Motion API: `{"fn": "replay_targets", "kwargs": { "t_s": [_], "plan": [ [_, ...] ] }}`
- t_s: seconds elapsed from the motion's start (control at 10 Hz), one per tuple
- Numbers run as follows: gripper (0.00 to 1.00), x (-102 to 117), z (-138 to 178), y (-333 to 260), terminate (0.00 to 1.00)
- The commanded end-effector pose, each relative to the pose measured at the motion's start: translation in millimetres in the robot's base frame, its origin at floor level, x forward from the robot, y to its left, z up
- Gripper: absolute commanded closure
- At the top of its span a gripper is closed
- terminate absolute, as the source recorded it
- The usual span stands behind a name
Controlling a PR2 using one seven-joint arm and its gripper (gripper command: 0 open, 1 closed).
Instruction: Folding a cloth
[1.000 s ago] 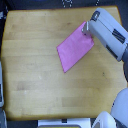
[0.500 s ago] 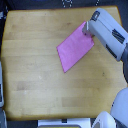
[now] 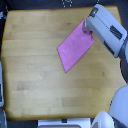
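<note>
Cloth [image 3: 75, 46] of plain pink-magenta is seen lying flat on the wooden desk [image 3: 35, 75], set diagonally in the upper half of the desk and toward the exterior view's right. Four sides can be made out, with one corner pointing down toward the middle of the desk and the opposite corner reaching up under the robot's arm. No pattern is visible on the fabric, and no fold can be made out in it.

The fingers [image 3: 88, 30] are found at the cloth's upper corner, at the end of a grey-and-white arm [image 3: 107, 31] that enters from the exterior view's upper right. The tip of the arm is seen touching or overlapping the cloth's top edge. At this resolution the fingers appear dark and blurred, so it cannot be told whether they are spread, pressed together, or pinching the fabric.

White rounded robot parts [image 3: 117, 107] are seen at the lower right of the exterior view, off the desk's edge and well apart from the cloth.
</note>
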Motion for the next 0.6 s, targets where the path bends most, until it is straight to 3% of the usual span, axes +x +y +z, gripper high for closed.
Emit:
{"fn": "replay_targets", "kwargs": {
  "t_s": [0.0,0.5],
  "plan": [
    [1.0,12.6,1.2,5.1,0.0],
    [1.0,8.6,5.0,-5.2,0.0]
  ]
}}
